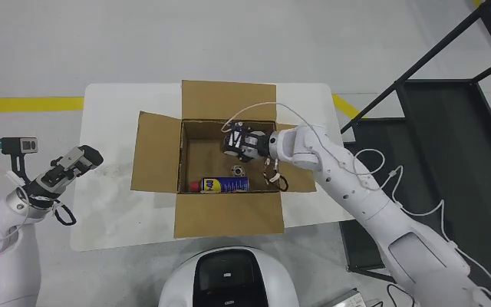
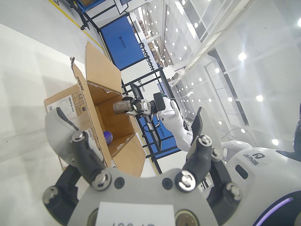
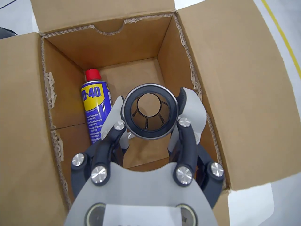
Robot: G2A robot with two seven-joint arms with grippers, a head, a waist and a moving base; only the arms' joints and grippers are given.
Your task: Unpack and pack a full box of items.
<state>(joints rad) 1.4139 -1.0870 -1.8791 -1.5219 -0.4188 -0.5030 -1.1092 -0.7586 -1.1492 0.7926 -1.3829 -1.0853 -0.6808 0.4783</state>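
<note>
Right tool [image 3: 151, 98]: pinching dark cylinder [image 3: 172, 111], above the open box [image 3: 131, 48].
Cylinder axis: in line with tool, pointing into box.
Spray can [image 3: 96, 104]: flat on box floor, below and beside cylinder.
Left tool [image 2: 128, 118]: spread, empty, at bench [image 1: 115, 115] edge, well apart; right arm nearer.

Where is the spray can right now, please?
In the top view the spray can lies on its side on the floor of the cardboard box, along the wall nearest the robot, near the right pincer holding a dark cylinder.
</note>
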